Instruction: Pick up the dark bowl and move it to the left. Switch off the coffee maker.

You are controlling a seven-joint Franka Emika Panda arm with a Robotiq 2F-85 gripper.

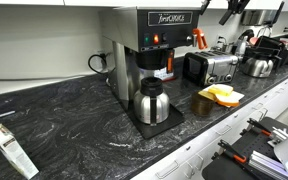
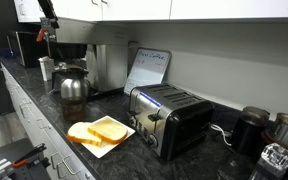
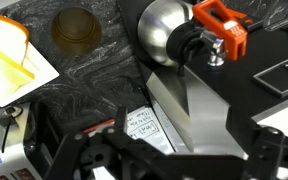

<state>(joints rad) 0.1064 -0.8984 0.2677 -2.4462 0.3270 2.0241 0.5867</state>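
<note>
Pincer (image 3: 174, 152) spread wide, dark bowl (image 3: 74, 27) well apart, near steel carafe (image 3: 169, 35)

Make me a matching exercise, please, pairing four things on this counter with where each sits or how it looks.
Things:
1 coffee maker
2 steel carafe
3 dark bowl
4 toaster

Descriptions:
A between the carafe and the white plate
B chrome and black
C switch lit orange
D standing on the coffee maker's base

Pairs: 1-C, 2-D, 3-A, 4-B
</note>
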